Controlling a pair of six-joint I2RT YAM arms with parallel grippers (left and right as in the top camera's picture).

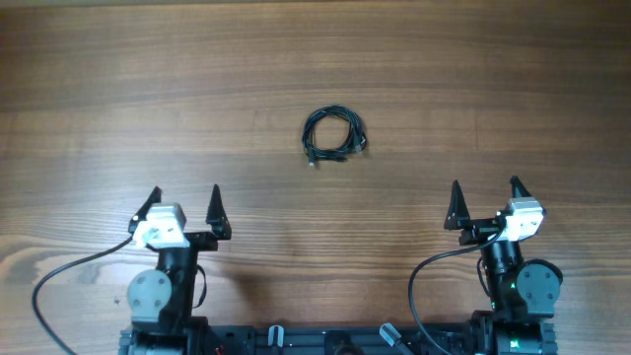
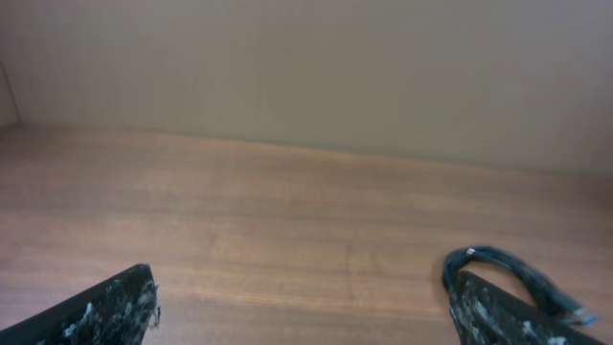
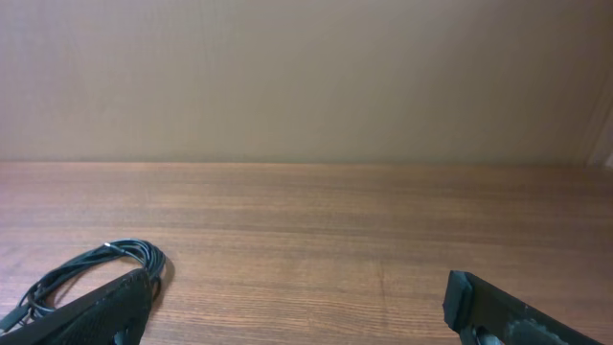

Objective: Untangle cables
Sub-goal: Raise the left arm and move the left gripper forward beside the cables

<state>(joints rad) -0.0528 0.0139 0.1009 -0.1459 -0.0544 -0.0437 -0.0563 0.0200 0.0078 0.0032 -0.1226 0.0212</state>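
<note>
Both grippers sit at the near edge, jaws wide, holding nothing: left gripper (image 1: 184, 194), right gripper (image 1: 485, 185). Cables (image 1: 334, 133) lie in one small tight coil mid-table (image 1: 118, 89), ahead of and between the arms, well apart from both. Coil is forward-right of left, forward-left of right; neither clearly nearer. Near-round, no real long axis, slightly wider across. One plug end pokes out near-left, another on the right side. Untangling not yet begun.

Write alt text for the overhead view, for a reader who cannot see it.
A small coil of thin black cables lies on the wooden table. The left gripper and right gripper, both open and empty, sit nearer the robot's base on either side, well short of the coil.
</note>
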